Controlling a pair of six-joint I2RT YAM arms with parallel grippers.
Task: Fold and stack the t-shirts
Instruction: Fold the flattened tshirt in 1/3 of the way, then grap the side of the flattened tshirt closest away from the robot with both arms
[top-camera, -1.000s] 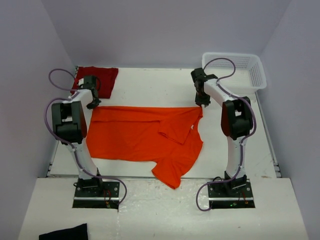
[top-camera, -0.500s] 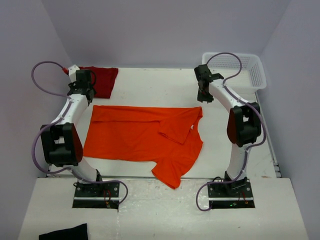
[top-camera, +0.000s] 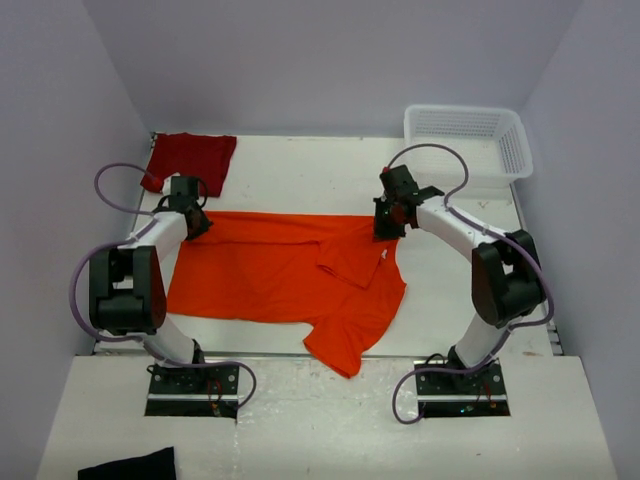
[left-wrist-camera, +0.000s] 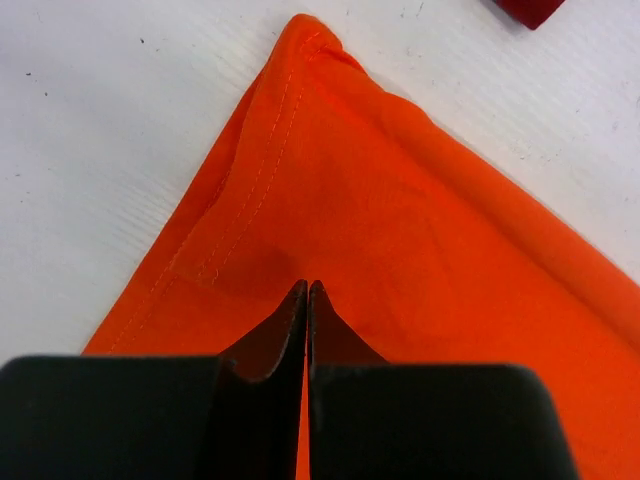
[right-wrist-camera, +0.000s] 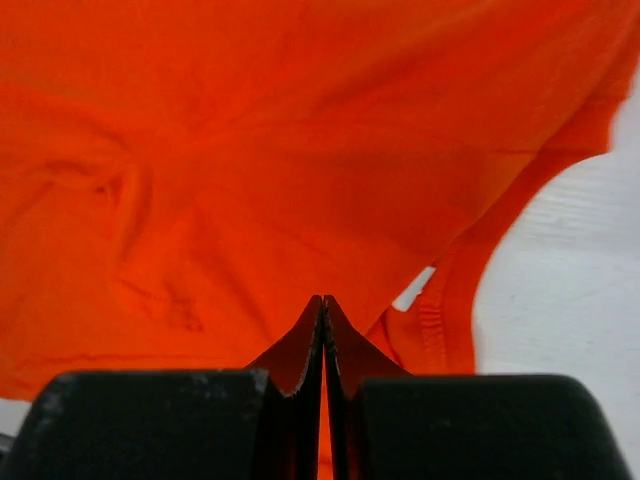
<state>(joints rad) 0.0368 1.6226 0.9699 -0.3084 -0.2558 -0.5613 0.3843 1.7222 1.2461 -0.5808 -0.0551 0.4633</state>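
- While pressed together, the left hand (left-wrist-camera: 307, 285) hovers above the orange t-shirt (top-camera: 270, 275) near its upper-left corner, and the right hand (right-wrist-camera: 323, 300) near its upper-right.
- Only the top view shows the crimson t-shirt (top-camera: 193, 160) whole, upper left of frame.

The left arm (top-camera: 155, 238) rises from its base at the lower left of the top view, folds at a dark elbow, and reaches up the frame. Its left hand (top-camera: 191, 222) sits left of centre, angled down. The right arm (top-camera: 450, 225) bows out toward the right edge and stretches back leftward, ending in the right hand (top-camera: 386, 222) just right of centre. In both wrist views the two dark fingers (left-wrist-camera: 285, 335) are pressed together, their tips meeting without a gap.
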